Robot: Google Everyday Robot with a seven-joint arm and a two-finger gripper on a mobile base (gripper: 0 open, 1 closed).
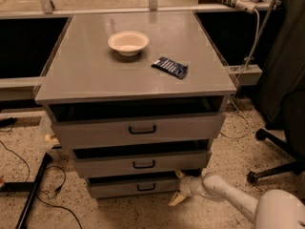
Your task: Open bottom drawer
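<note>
The bottom drawer (128,187) is the narrowest grey front of three, low on the cabinet, with a small black bar handle (146,187). It stands pulled out a little, with a dark gap above it. My gripper (177,187) is at the drawer's right end, near the floor, on a white arm (224,192) coming from the lower right. One pale fingertip (175,199) sticks out below the drawer's corner; another sits by its top right corner.
The mid-sized drawer (140,163) and the widest top drawer (138,129) are above, both slightly out. A white bowl (128,42) and a dark blue packet (170,67) lie on the cabinet top. An office chair base (276,161) is at right, cables (28,175) on the floor at left.
</note>
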